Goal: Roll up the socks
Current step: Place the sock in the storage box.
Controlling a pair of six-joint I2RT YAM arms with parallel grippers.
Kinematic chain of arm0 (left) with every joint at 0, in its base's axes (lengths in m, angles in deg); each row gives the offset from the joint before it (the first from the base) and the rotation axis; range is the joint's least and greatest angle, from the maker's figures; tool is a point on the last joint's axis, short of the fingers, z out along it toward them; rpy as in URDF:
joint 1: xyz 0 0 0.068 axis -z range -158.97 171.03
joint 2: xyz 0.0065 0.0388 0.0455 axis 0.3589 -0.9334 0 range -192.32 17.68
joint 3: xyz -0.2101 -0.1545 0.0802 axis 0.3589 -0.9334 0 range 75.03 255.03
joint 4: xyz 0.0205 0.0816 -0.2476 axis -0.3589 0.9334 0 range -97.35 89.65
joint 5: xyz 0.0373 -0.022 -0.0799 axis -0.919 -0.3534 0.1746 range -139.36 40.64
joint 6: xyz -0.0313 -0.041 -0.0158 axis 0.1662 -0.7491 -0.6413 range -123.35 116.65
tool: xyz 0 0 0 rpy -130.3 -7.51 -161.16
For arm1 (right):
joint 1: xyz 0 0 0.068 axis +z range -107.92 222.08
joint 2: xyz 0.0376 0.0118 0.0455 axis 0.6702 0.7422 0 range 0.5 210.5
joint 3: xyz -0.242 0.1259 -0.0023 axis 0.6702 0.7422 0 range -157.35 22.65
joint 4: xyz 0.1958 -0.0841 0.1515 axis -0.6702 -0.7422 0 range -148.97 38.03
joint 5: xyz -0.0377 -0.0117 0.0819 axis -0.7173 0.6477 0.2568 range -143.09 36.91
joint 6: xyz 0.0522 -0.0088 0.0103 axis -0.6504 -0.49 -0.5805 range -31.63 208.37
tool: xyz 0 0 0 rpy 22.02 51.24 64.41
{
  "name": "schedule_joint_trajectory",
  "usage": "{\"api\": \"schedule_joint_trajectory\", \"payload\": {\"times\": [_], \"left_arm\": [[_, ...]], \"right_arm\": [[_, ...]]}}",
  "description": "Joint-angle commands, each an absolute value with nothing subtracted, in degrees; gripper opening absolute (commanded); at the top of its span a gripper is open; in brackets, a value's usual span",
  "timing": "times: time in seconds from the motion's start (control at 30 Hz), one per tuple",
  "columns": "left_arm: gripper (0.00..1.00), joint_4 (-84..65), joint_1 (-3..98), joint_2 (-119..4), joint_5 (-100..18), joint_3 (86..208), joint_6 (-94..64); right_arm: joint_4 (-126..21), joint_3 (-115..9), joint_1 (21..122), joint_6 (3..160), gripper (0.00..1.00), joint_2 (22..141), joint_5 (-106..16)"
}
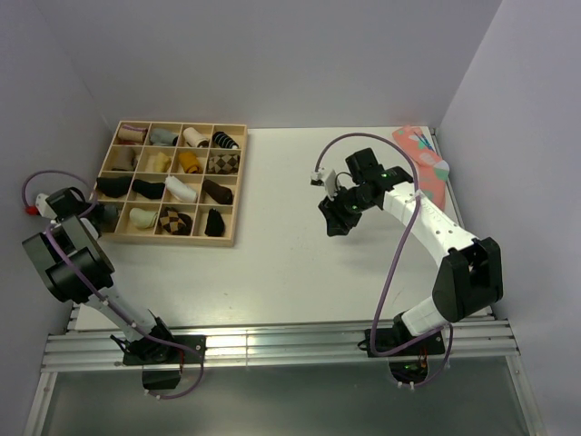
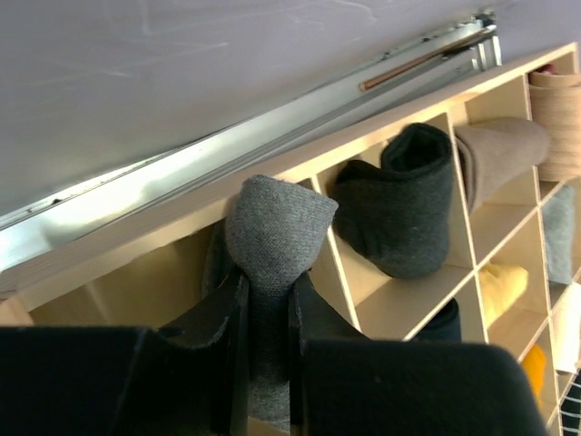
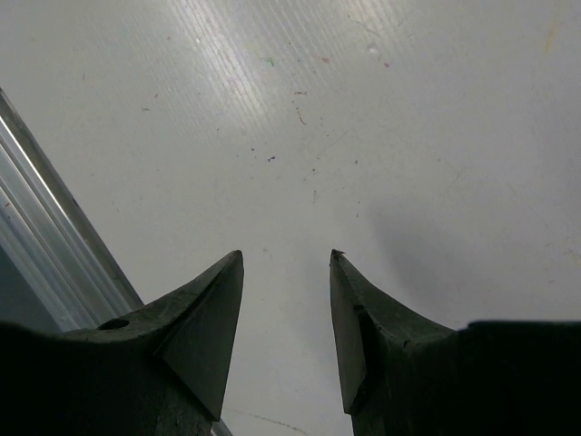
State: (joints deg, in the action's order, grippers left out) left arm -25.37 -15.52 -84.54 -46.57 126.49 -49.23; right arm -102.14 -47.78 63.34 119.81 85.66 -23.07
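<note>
Socks of plain charcoal-grey soft knit, bundled into one rounded roll, sit pinched between the black fingers of my left pincer, which is closed tight on the roll's lower part. I hold the roll at the near left corner of the pale wooden compartment tray, right against the divider beside the corner compartment; I cannot tell whether it touches the tray floor. In the next compartment along lies a darker charcoal sock roll, and past that a tan sock roll. My right pincer hangs with its jaws apart and nothing between them, over the bare white worktop, well apart from the tray. A salmon-pink patterned cloth lies flat at the worktop's far right edge.
</note>
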Motion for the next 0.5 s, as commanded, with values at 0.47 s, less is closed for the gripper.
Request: {"api": "schedule_joint_trajectory", "payload": {"times": [0.47], "left_arm": [[0.00, 0.71, -16.50, -91.21, -57.17, 136.02, -49.93]], "right_arm": [[-102.51, -47.14, 64.67, 120.53, 0.50, 82.50, -23.03]]}}
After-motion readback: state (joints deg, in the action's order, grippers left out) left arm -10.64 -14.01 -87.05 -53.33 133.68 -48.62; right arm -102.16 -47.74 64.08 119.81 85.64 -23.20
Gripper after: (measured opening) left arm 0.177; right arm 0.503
